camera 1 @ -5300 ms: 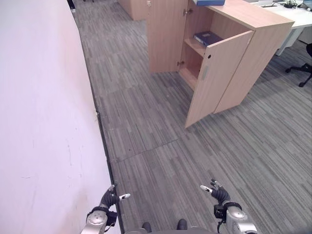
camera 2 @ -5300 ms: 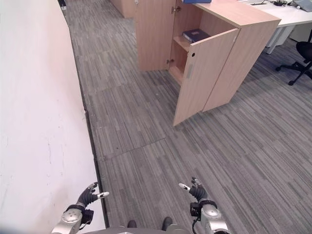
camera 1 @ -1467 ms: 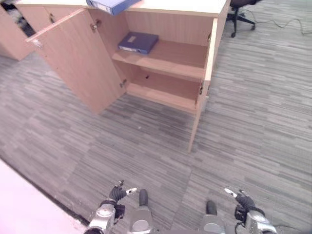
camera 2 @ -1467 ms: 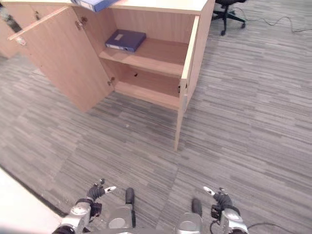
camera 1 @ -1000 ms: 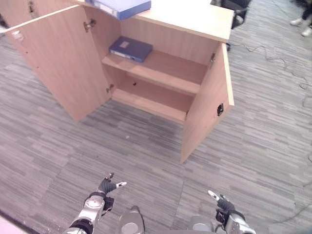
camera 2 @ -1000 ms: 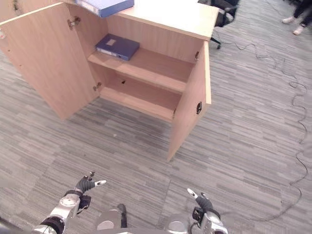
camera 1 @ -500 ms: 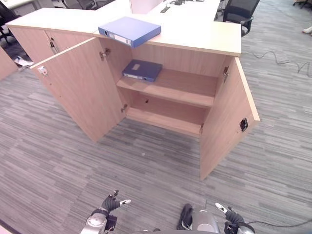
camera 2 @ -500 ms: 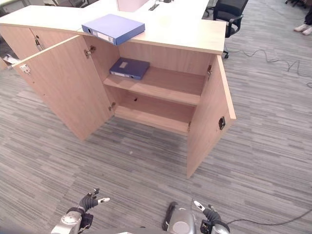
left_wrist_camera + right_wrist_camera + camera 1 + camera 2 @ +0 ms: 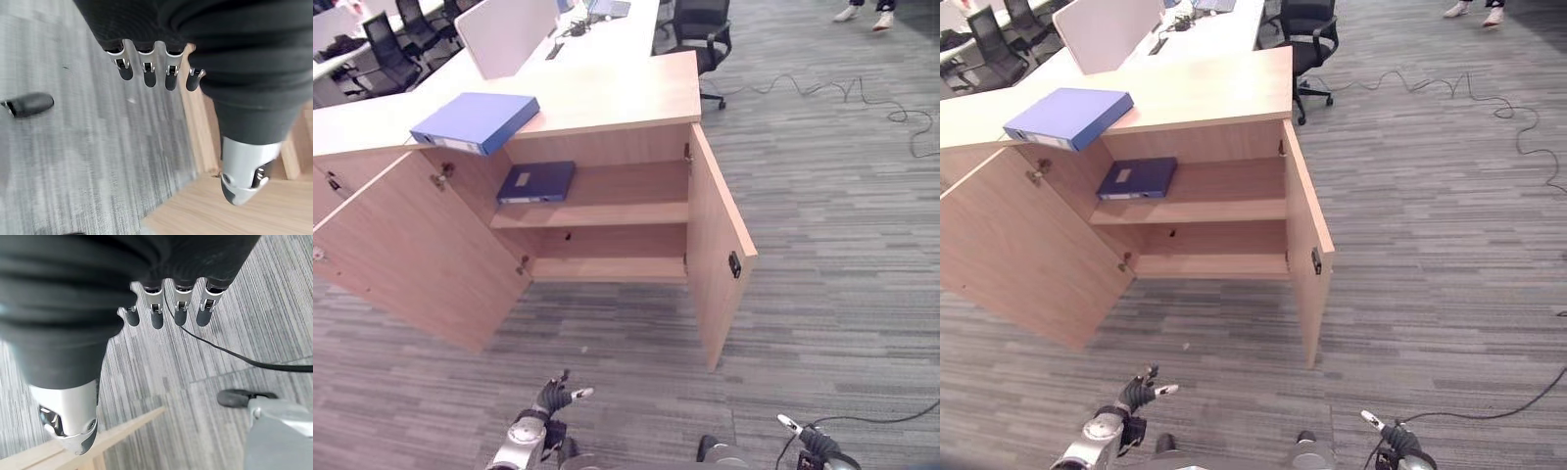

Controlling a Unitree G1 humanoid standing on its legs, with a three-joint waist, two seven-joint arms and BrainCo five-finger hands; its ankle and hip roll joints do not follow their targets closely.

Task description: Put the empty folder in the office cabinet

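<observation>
1. The cabinet [image 9: 636, 108] stands with both doors swung wide — the left door [image 9: 411, 259] and the right door [image 9: 717, 255] angled out over the grey carpet [image 9: 842, 255].
2. One blue folder [image 9: 475, 121] lies flat on the cabinet top, overhanging its front edge.
3. A second, darker folder [image 9: 535, 182] lies on the upper shelf [image 9: 607, 211], at its left end.
4. The left hand [image 9: 553, 397] and right hand [image 9: 811, 441] hang low, well short of the cabinet — fingers apart and relaxed, holding nothing.

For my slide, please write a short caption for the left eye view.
Open wooden cabinet with one blue folder on top, another on its upper shelf.
</observation>
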